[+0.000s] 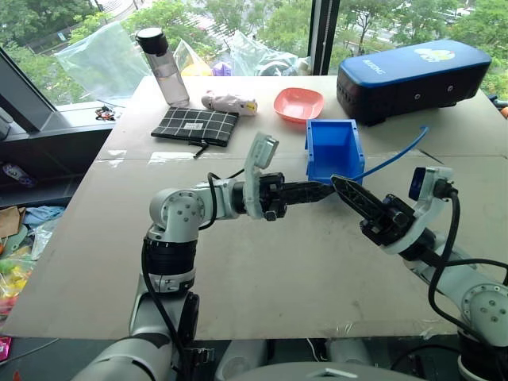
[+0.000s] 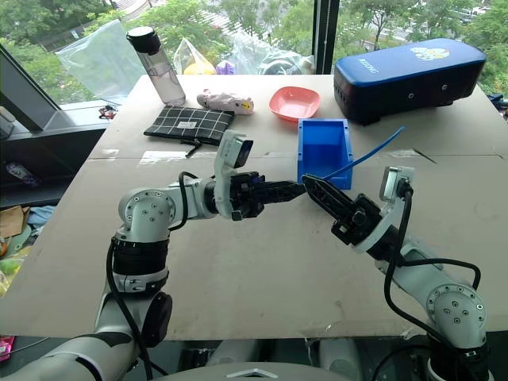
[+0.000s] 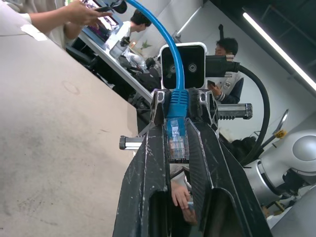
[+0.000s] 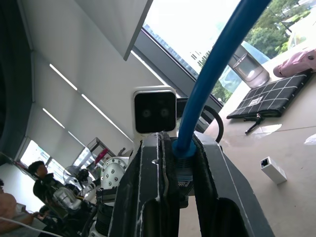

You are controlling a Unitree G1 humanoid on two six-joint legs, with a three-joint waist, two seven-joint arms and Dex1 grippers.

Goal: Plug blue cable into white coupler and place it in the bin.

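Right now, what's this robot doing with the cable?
The left end effector and right end effector meet in mid-air in front of the bin, both shut on the plug end of the blue cable, which trails off to the robot's right. The white coupler lies loose on the table, not yet plugged in.

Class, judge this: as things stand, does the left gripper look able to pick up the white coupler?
Probably not. The left gripper is shut on the blue cable, raised off the table, and so is the right gripper. The white coupler lies apart on the table; one gripper must let go first.
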